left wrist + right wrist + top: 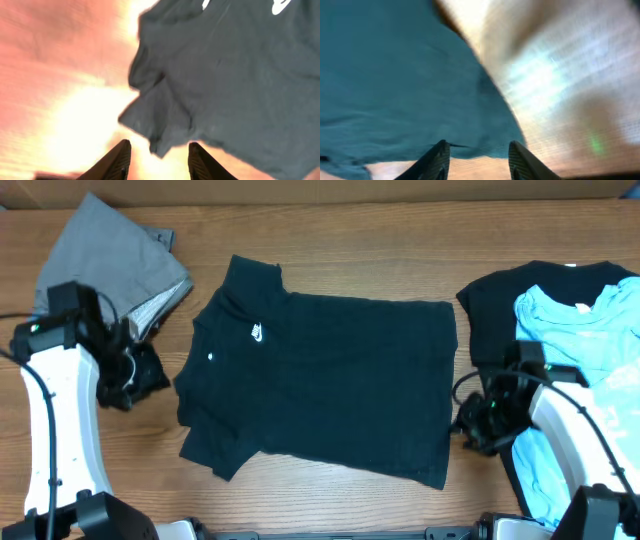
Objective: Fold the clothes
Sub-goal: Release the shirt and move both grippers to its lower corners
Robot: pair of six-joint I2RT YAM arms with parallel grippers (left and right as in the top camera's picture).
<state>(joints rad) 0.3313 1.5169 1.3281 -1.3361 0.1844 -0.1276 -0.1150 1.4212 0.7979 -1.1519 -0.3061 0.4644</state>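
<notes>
The black swoosh T-shirt (330, 375) lies spread flat, chest up, in the middle of the bench (330, 230). Its long axis runs across the bench from one arm to the other. The collar and swoosh logo (258, 333) point toward the left arm and the hem (448, 390) toward the right, with the collar end swung slightly to the far side.

The left gripper (158, 150) hangs just short of the near sleeve (155, 120), its jaws moderately apart with nothing between them. The right gripper (478, 150) is parted about as much and also empty. It sits at what looks like the hem corner, though that view is blurred and colour-shifted.

The sleeve is bunched and curled under, so a pinch there may take only the top ply or drag the rumple into the fold. If one side grips before the other, the shirt could skew on lifting.

On the right, the plain black T-shirt (490, 300) and the light blue T-shirt (580, 330) on top of it lie close beside the hem. A wide reach there might snag the wrong cloth. The folded grey T-shirt (105, 255) sits behind the left arm, near enough to be brushed on a backswing.
</notes>
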